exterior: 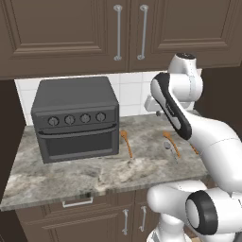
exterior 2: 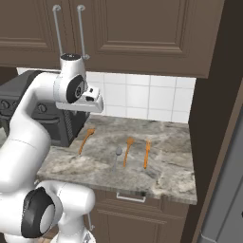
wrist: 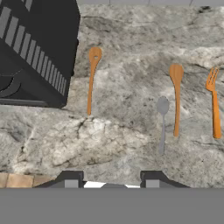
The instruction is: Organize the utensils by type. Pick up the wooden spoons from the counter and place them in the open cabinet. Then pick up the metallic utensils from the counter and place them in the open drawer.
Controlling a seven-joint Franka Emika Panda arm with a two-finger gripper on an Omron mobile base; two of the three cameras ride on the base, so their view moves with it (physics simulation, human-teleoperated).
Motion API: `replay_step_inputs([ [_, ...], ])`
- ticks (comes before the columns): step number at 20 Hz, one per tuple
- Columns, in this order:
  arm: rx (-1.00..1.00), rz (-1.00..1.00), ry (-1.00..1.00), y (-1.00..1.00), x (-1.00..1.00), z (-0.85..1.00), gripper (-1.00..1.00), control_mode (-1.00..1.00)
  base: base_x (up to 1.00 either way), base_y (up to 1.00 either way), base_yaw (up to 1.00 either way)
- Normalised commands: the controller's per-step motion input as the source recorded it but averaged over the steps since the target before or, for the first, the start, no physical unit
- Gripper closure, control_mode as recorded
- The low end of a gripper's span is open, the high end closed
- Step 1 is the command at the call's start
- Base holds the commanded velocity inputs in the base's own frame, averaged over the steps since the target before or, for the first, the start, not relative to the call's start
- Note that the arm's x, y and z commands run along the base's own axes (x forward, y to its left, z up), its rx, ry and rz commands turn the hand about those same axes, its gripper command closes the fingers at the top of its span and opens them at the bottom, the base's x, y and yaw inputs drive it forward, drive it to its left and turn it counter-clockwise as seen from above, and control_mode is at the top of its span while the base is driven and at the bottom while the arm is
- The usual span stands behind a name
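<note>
Gripper: the white arm's two-finger gripper (wrist: 112, 180) hangs high above the worktop's front edge, its dark fingertips (wrist: 70, 179) partly apart with nothing between them.
Step in hand: by my reading the first pick is not yet begun; all four utensils lie on the grey-and-tan veined stone counter (wrist: 122, 131).
Grey spoon: the thin silvery-grey metal spoon (wrist: 162, 124) lies nearest the front edge, bowl toward the tiled back wall, handle toward the front.
Right wooden spoon: a slim orange-brown wooden spoon (wrist: 176, 98) lies just beside the grey one, on the side away from the oven, parallel to it, oval bowl to the rear.
Fork: a slim orange fork-like utensil (wrist: 214, 103) lies nearest the counter's right end, tines to the rear, long axis front to back.
Left wooden spoon: the other orange-brown wooden spoon (wrist: 92, 78) lies close beside the dark grey toaster oven (exterior: 75, 120), bowl rearward, handle slightly curved.
Next move: likely a descent over one wooden handle, with the jaws set across it; the spoon by the oven leaves little room on that side.
Destination: the dark brown wall cabinets (exterior: 127, 33) above appear closed from here; I cannot tell which one stands open.
</note>
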Motion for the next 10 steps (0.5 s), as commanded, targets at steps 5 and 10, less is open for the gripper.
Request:
replay_step_inputs([
  [5,0.0,0.0,0.04,-0.01,-0.08,-0.13,-1.0,-1.0,0.0,0.0,0.0],
  [10,0.0,0.0,0.01,-0.29,-0.22,-0.35,-1.0,-1.0,0.0,0.0,0.0],
])
